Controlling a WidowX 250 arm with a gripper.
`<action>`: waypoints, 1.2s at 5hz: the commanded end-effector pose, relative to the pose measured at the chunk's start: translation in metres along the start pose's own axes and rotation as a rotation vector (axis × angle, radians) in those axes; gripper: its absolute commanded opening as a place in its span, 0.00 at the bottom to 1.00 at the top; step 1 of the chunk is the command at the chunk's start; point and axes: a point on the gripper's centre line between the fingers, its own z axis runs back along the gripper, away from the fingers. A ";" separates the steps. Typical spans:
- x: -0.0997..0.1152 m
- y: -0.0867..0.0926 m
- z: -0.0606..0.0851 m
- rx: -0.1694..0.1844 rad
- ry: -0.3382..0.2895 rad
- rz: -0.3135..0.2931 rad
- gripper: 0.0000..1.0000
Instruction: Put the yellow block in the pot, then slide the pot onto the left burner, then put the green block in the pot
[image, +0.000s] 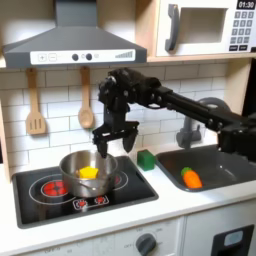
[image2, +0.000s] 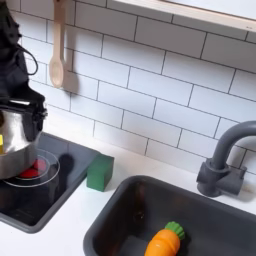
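The pot (image: 84, 172), a shiny steel toy pot, sits on the black stovetop (image: 45, 200) over the right-hand burner as the first exterior view shows it, its wall covering most of the red rings there. The left burner (image: 44, 186) lies bare just beside it, toward the first exterior view's left, so the slide is not yet done by my reading. The stovetop is set into the white bench (image: 170, 205), with a dark sink (image: 215, 170) to the right.

The black arm reaches in from the right, and its claw (image: 115, 140) hangs just above the pot's far rim, fingers spread and holding nothing. That pose suits a release over the pot, or a drop toward the rim to push it left.

The yellow block (image: 88, 172) rests inside the pot, on its floor, so the first step looks finished. The green block (image: 146, 159) stands on the bench between stovetop and sink, near the stovetop's right edge; in the second exterior view it touches or nearly touches that edge. An orange carrot toy (image: 190, 178) lies in the sink, well apart from the work.

In the second exterior view the pot is cut off at the left edge, and the arm there is a dark mass whose fingers I cannot separate. The yellow block's shape is clear in the first exterior view.
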 end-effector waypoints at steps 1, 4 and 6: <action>0.008 -0.009 -0.006 -0.003 0.006 -0.038 1.00; -0.002 -0.004 -0.024 0.023 0.060 -0.033 1.00; -0.006 0.000 -0.031 0.050 0.075 -0.043 1.00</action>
